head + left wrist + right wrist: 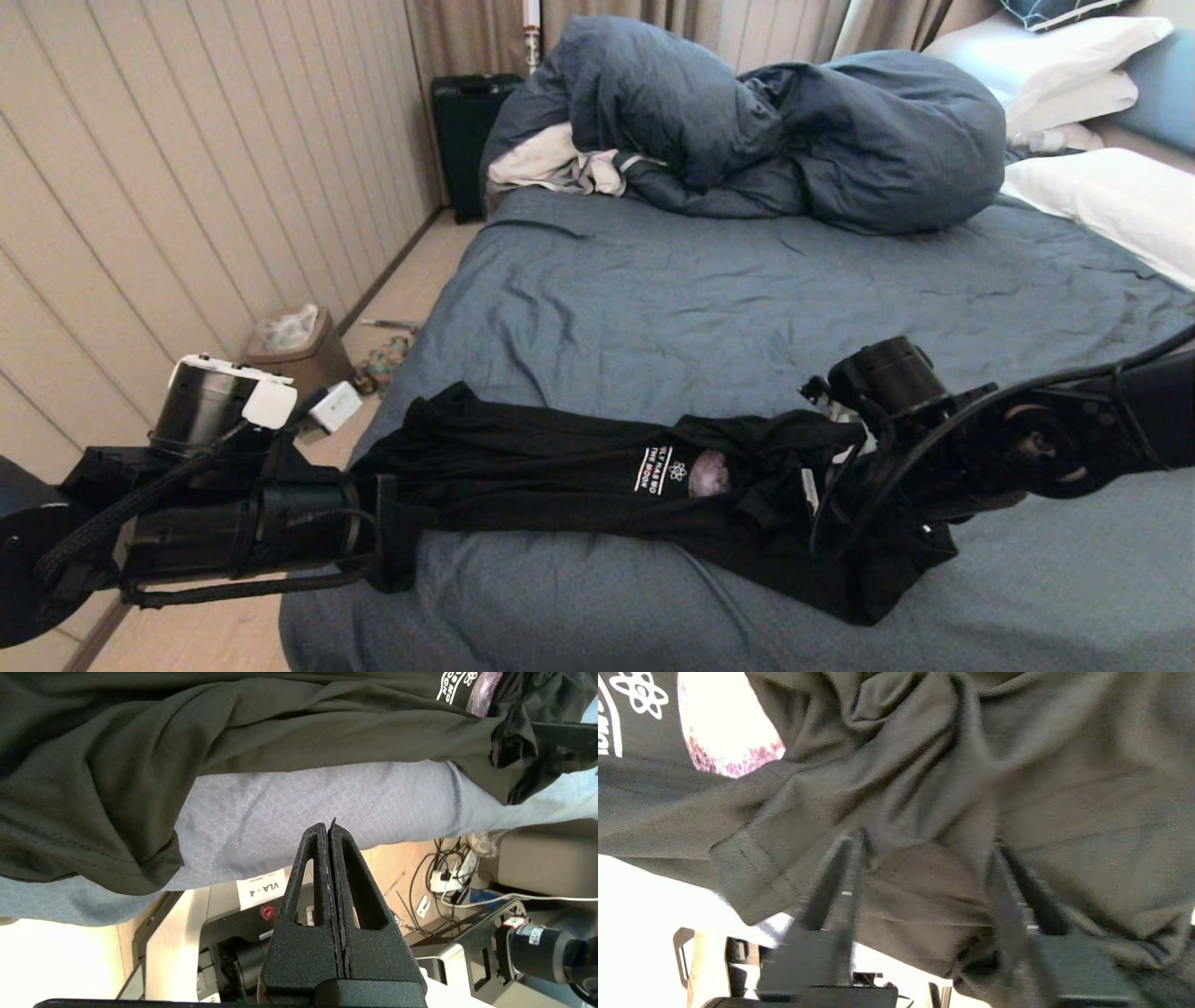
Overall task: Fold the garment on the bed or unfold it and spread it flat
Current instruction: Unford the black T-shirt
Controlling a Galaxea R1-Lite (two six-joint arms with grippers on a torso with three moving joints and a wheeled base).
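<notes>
Garment (560, 476) first, since the task turns on it: it is a black T-shirt bunched into a long, rumpled strip across the near part of the bed (747, 289), lying crosswise close to the near edge, with white lettering and a pale moon print showing near its middle. That bed, with its wrinkled slate-blue sheet, is the largest thing in view. A bulky dark-blue duvet (775, 131) is heaped along the far side, with a bit of white cloth (551, 163) tucked beneath its left end, and white pillows (1102, 196) lie at the far right. On the floor to the left stand a black suitcase (464, 131) against the curtain and a small waste bin (294, 345) by the panelled wall.

The right gripper (924, 858) is down on the right end of the shirt, its fingers spread with folds of black fabric lying between them. The left gripper (329, 828) sits at the near left edge of the bed, just beside the shirt's left end, its fingers pressed together on nothing.
</notes>
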